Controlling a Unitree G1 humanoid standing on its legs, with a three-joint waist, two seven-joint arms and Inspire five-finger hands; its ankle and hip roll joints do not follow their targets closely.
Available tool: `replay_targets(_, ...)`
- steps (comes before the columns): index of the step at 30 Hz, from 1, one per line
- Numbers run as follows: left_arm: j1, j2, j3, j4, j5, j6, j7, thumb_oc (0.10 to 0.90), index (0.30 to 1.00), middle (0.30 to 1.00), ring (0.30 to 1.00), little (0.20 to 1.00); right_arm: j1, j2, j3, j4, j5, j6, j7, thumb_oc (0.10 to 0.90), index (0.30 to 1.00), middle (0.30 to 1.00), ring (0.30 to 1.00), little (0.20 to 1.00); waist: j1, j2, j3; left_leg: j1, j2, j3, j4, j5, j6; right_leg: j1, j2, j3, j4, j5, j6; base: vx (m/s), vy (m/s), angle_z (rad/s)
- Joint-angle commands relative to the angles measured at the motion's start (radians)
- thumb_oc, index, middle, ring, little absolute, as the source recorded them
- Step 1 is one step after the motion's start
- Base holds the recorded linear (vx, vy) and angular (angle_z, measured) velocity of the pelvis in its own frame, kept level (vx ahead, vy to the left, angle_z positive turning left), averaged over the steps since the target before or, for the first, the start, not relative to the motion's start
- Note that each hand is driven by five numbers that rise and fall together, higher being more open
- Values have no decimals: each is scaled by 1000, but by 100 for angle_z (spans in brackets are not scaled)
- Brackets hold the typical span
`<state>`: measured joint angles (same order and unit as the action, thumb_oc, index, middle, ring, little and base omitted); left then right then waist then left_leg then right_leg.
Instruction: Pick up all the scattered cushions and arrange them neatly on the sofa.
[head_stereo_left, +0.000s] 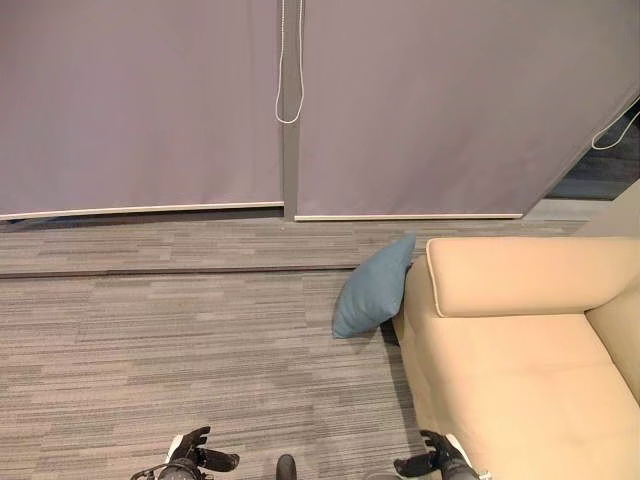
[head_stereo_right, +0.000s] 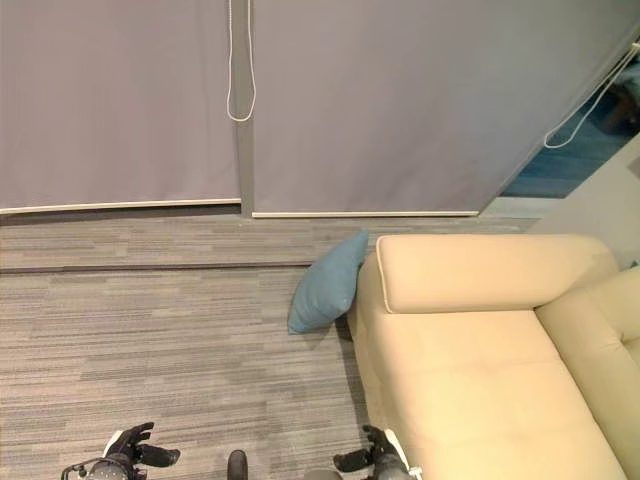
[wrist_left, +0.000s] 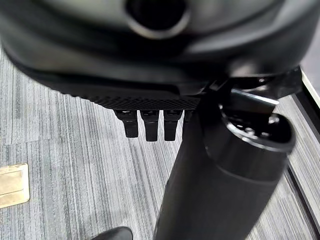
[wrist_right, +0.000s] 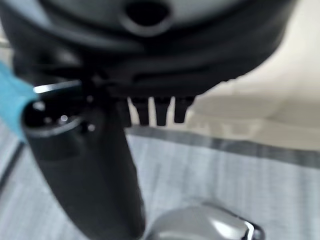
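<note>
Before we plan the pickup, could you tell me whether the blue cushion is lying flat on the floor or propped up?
Propped up: the blue cushion stands on its lower edge on the carpet, tilted, its top corner leaning against the sofa's armrest end.

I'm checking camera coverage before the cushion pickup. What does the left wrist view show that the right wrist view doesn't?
Left wrist view: a brass floor plate in the carpet. Right wrist view: an edge of the blue cushion and the cream sofa. Both: carpet under the straight, empty fingers of the left robot hand and the right robot hand.
</note>
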<state>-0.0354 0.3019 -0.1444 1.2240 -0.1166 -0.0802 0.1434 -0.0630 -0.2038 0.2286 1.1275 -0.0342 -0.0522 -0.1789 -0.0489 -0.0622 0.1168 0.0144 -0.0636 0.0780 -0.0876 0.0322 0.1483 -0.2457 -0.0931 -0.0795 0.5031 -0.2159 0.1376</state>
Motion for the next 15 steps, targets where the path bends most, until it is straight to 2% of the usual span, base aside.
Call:
replay_targets(1, 15, 26, 18, 8, 19, -20, 5, 800, 900, 900, 900, 900, -2, -61, 1, -4, -6, -10, -30, 800, 900, 900, 900, 900, -39, -34, -1, 36, -3, -31, 81, -147, -131, 20, 64, -48, -375, 245, -3, 409, 19, 12)
replay_targets(4, 12, 20, 21, 20, 23, -21, 4, 800, 900, 900, 900, 900, 2, -64, 1, -9, -12, -9, -29, 800, 900, 900, 900, 900, -52, -32, 11, 66, -6, -37, 86, -163, -138, 4, 55, -90, -421, 270, 9, 245, -11, 16)
replay_targets(5, 11, 19, 21, 19, 24, -24, 3, 800, 900, 900, 900, 900, 7, -65, 1, -9, -11, -10, -30, 800, 900, 900, 900, 900, -55, -35, 8, 75, -15, -42, 91, -175, -137, 20, 54, -85, -444, 267, 7, 261, -24, 18)
replay_targets(8, 18, 7, 13, 13, 37, -27, 3, 800, 900, 900, 900, 900, 30, -69, -2, -6, -11, -12, -28, 800, 900, 900, 900, 900, -60, -35, -17, 104, -14, -48, 105, -210, -143, 45, 63, -61, -431, 264, -16, 280, -38, 25)
replay_targets(10, 17, 3, 2, 10, 40, -28, 0, 800, 900, 900, 900, 900, 42, -70, -12, 1, -1, -14, -26, 800, 900, 900, 900, 900, -70, -28, -29, 111, 1, -40, 136, -213, -168, 64, 67, -64, -432, 254, -30, 242, -61, 19)
replay_targets(12, 17, 1, -9, 3, 51, -27, 0, 800, 900, 900, 900, 900, 46, -72, -17, 5, 1, -16, -26, 800, 900, 900, 900, 900, -76, -24, -36, 97, 24, -19, 217, -180, -211, 103, 76, -69, -454, 244, -42, 204, -77, 11)
replay_targets(15, 11, 4, -14, -16, 45, -23, -3, 800, 900, 900, 900, 900, 39, -80, -15, 8, 9, -17, -29, 800, 900, 900, 900, 900, -65, -48, -22, 0, 49, 6, 450, -97, -246, 162, 79, -49, -482, 235, -69, 135, -89, 20)
